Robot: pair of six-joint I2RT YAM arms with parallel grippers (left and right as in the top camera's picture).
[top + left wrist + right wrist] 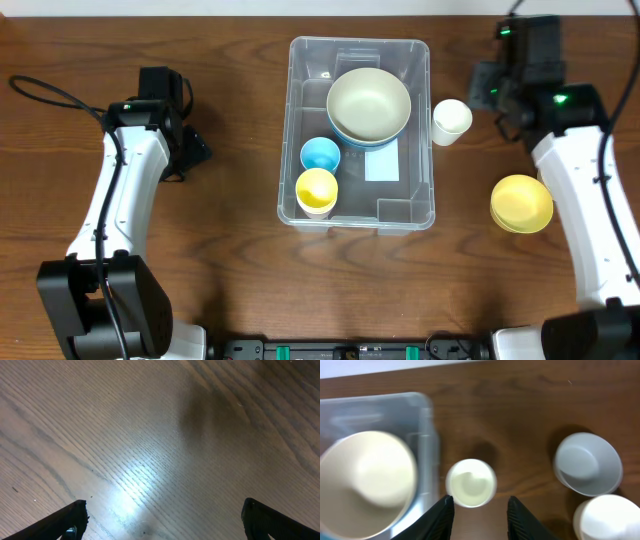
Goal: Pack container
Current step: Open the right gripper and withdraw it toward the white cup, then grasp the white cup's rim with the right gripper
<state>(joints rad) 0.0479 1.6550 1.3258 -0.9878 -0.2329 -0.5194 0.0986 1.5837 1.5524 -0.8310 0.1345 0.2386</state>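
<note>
1. The container sits in the middle of the table, between the two arms.
2. The right gripper hangs just beside the container's far right corner. Its fingers are a little apart and hold nothing. The white cup stands on the table well below the finger tips, just outside the container's wall.
3. The left gripper is well away on the container's left side, over bare wood. Its fingers are spread wide and hold nothing.
4. Container: one.
5. Cups: three. A blue cup and a yellow cup stand inside the container, side by side. The white cup is outside.
6. Bowls: five that I can see. A cream bowl sits on a light blue bowl inside the container. A yellow bowl, a grey bowl and a white bowl are on the table to the right.
</note>
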